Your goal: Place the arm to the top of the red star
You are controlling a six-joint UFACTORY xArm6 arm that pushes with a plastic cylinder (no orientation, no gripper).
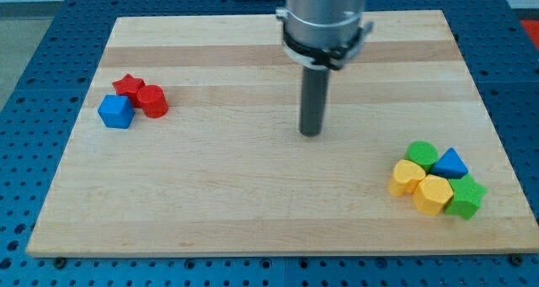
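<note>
Pale wooden board surface (pixel 253 194) lies on a blue perforated bench (pixel 34 85). Dark straight rod hangs from a grey cylindrical arm end (pixel 327 18) at the view's top centre; my tip (pixel 311 133) rests near the board's middle, a little toward 1 o'clock of centre. No claw on this rig, so no spread or pressed state can be told. Red star-shaped block (pixel 128 86) sits in the left group, at about 10 o'clock from my tip and well apart from it. Red cylindrical block (pixel 152 100) touches the star at its 4 o'clock; blue cube-like block (pixel 116 112) sits just beside the star at its 7 o'clock. Right group, at about 4 o'clock from my tip and well apart: green rounded block (pixel 421 153), blue triangular block (pixel 450 163), two yellow blocks (pixel 407 177) (pixel 433 194), shapes unclear, and a green block (pixel 466 197), all packed touching.
</note>
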